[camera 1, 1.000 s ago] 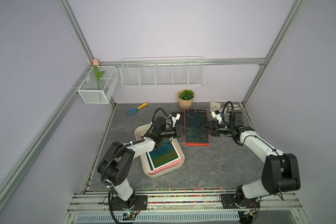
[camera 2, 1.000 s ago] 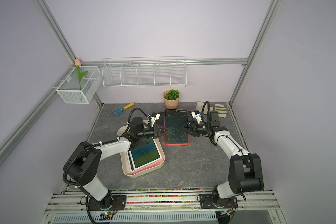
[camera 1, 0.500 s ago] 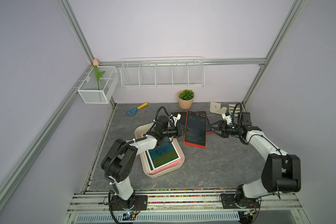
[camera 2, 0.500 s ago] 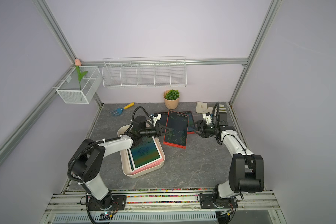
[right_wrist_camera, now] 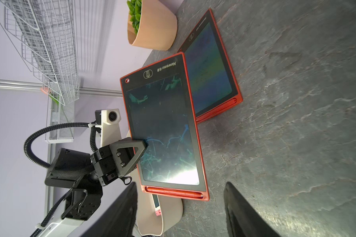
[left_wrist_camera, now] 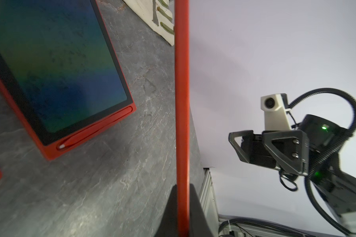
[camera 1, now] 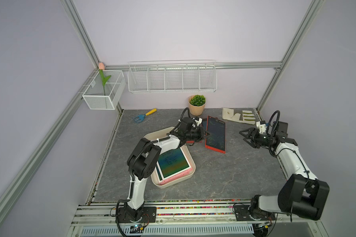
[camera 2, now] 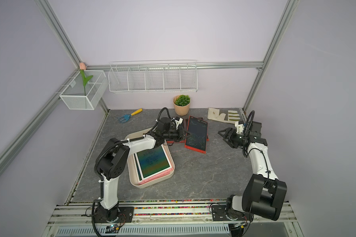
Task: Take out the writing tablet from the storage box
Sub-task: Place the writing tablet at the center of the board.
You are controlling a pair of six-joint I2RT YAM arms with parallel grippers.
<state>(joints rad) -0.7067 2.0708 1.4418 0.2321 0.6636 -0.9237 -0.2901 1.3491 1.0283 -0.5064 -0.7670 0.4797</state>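
Note:
The red-framed writing tablet [camera 1: 215, 134] [camera 2: 196, 134] hangs tilted over the table, just right of the cream storage box [camera 1: 174, 184] [camera 2: 152, 184]. My left gripper [camera 1: 207, 134] [left_wrist_camera: 182, 186] is shut on its left long edge [left_wrist_camera: 181, 82], as the right wrist view also shows [right_wrist_camera: 145, 143]. My right gripper [camera 1: 243, 136] [right_wrist_camera: 180, 184] stands open well to the right of the tablet, holding nothing. Inside the box lie pink-framed tablets [camera 1: 173, 162] with rainbow screens. Another red tablet [right_wrist_camera: 210, 76] [left_wrist_camera: 56, 61] lies flat on the table behind the held one.
A potted plant [camera 1: 197, 104] stands at the back, with a work glove [camera 1: 237, 118] to its right and a blue hand rake [camera 1: 144, 116] to its left. A wire rack [camera 1: 172, 79] and a mesh basket [camera 1: 104, 92] hang on the walls.
My right gripper let go of the tablet's right edge, opened, and drew back to the right. The left gripper kept its hold, and the tablet tilted and shifted slightly.

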